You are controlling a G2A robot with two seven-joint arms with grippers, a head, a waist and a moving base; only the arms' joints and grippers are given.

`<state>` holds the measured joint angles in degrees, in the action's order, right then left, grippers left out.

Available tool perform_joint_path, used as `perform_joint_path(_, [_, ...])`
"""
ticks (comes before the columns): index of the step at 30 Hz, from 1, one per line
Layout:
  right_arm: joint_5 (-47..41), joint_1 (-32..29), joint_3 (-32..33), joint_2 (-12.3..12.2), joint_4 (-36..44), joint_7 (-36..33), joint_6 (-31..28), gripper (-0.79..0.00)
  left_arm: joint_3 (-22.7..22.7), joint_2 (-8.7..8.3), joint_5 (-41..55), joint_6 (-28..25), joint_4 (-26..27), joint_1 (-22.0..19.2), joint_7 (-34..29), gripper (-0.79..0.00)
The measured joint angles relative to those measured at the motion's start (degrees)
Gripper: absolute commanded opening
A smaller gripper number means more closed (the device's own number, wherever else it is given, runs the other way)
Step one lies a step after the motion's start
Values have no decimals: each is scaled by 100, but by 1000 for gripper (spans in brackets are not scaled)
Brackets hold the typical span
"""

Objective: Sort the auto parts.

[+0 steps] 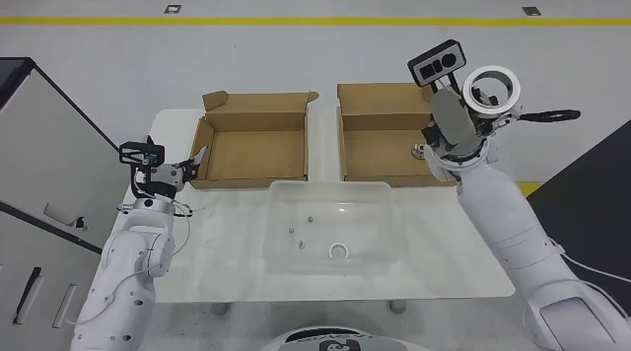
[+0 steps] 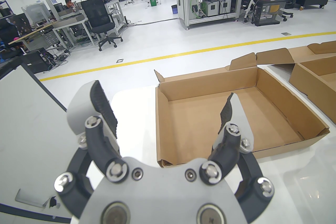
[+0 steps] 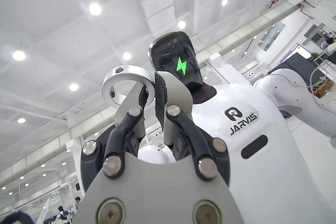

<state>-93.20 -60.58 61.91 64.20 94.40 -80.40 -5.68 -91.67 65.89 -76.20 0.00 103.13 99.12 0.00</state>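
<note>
Ring (image 3: 136,72) sits clamped in the right pincer (image 3: 151,89), raised near the tabletop's (image 1: 227,252) back right corner beside the right box (image 1: 380,149). Left pincer (image 2: 164,93) hangs open at the left edge beside the left box (image 1: 256,149); small parts (image 1: 299,244) lie in the middle tray (image 1: 330,185).

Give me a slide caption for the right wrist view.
Right gripper shut on the rim of a silver metal collar ring, raised against the ceiling lights.
</note>
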Motion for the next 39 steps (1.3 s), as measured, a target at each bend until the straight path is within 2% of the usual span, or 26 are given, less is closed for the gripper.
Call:
perform_joint_path(3, [147, 15, 45, 30, -28, -15, -12, -785, 0, 0, 0, 0, 0, 0, 0, 0])
perform_joint_path(17, [1954, 4, 495, 11, 69, 177, -190, -785, 0, 0, 0, 0, 0, 0, 0, 0])
perform_joint_path(29, [1123, -121, 410, 147, 82, -13, 150, -785, 0, 0, 0, 0, 0, 0, 0, 0])
perform_joint_path(39, [1074, -118, 407, 170, 58, -49, 202, -785, 0, 0, 0, 0, 0, 0, 0, 0])
